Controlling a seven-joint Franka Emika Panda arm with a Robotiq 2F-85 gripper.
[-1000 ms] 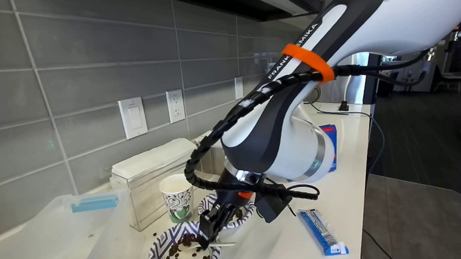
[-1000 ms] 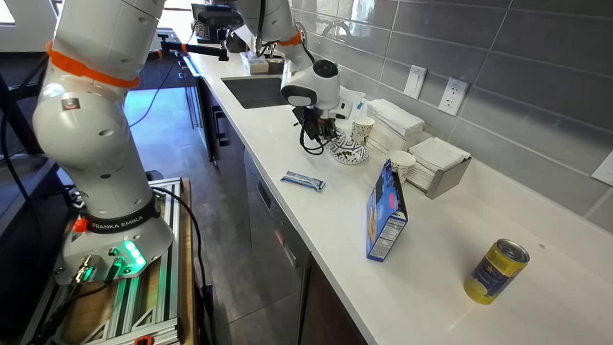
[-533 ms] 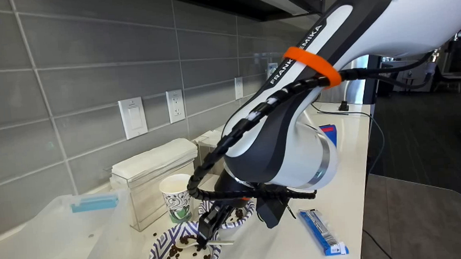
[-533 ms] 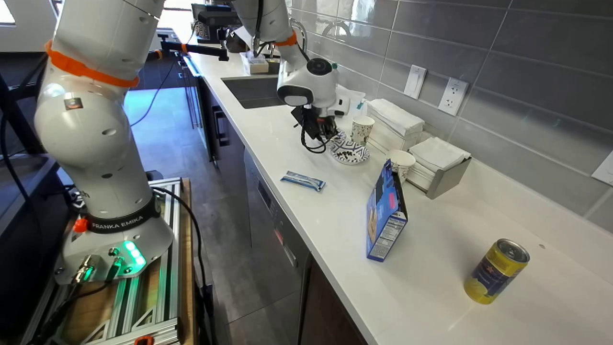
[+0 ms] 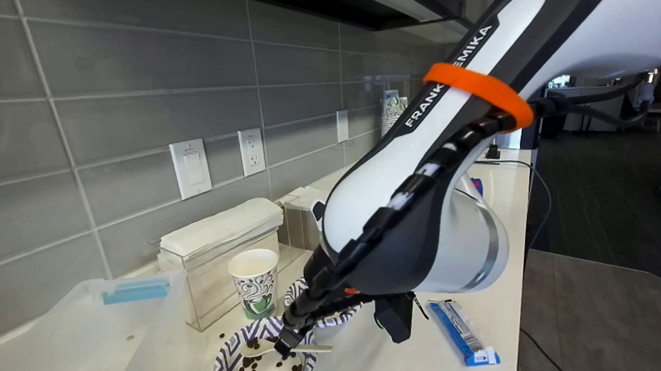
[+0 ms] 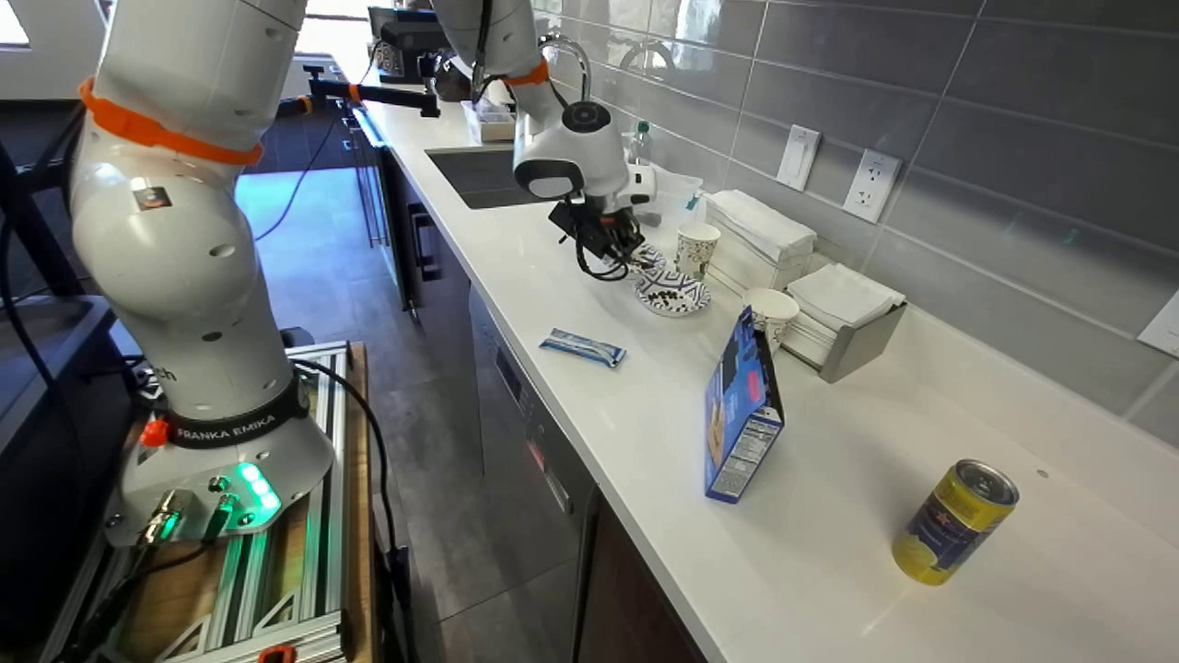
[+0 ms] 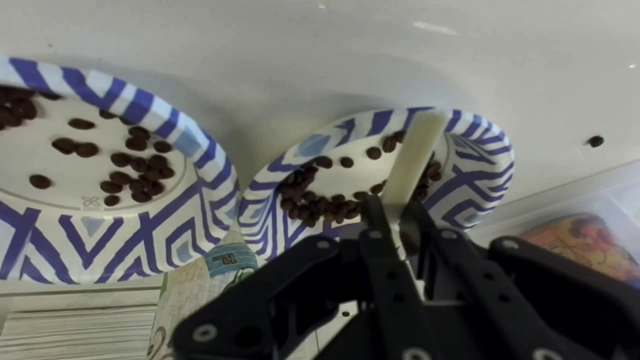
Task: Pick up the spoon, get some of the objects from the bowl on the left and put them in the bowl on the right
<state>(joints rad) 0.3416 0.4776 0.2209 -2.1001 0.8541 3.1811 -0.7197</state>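
Note:
My gripper [image 5: 286, 343] is shut on a pale spoon [image 7: 414, 162], gripping it across the handle. In an exterior view the spoon's scoop end [image 5: 252, 350] is over the near bowl's beans and its handle points toward the counter's front. Whether the scoop holds beans cannot be told. The near bowl [image 5: 222, 369] is white with a blue-purple pattern and holds dark beans; it lies under the spoon in the wrist view [image 7: 482, 182]. The matching bowl [image 7: 200, 210] beside it also holds beans. In an exterior view this bowl [image 5: 297, 292] is partly hidden behind my gripper.
A paper cup [image 5: 256, 284] and a napkin holder [image 5: 220, 255] stand behind the bowls. A clear bin [image 5: 161, 333] is beside the near bowl. A blue-wrapped bar [image 5: 463, 333] lies near the front edge. A blue box [image 6: 741, 414] and yellow can [image 6: 955, 522] stand farther along.
My arm and wrist have tilted, with the forearm shifting right in an exterior view. The gripper and spoon have moved slightly left over the near bowl. The grip on the spoon is unchanged.

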